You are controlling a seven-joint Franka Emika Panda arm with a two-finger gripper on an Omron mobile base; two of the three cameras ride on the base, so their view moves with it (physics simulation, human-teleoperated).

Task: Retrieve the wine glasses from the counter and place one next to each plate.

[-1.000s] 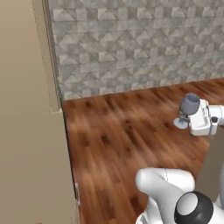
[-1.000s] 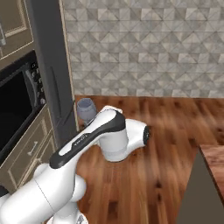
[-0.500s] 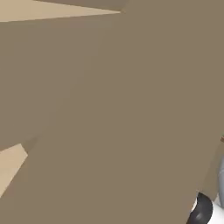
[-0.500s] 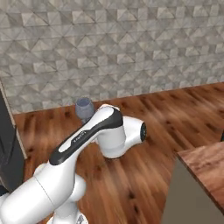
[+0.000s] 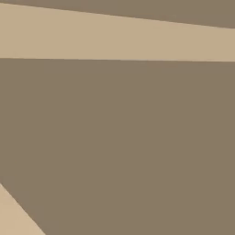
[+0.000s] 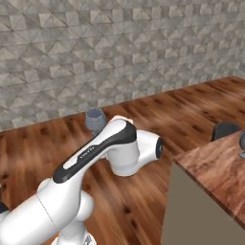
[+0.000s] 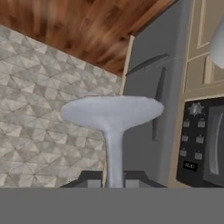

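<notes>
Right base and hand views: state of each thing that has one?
gripper: shut on the glass stem
wine glass: held aloft, off any surface
second wine glass: partly cut off at the frame edge, standing on the wood top
oven door: closed

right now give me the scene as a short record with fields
held item: small grey-blue translucent stemmed wine glass, stem between the pincer tips
pincer: shut on the stem
glass in right base view: bowl shows above the white arm
nearby: reddish-brown wood-topped island at right, another grey-blue glass at its edge
backdrop: grey patterned tile wall
</notes>
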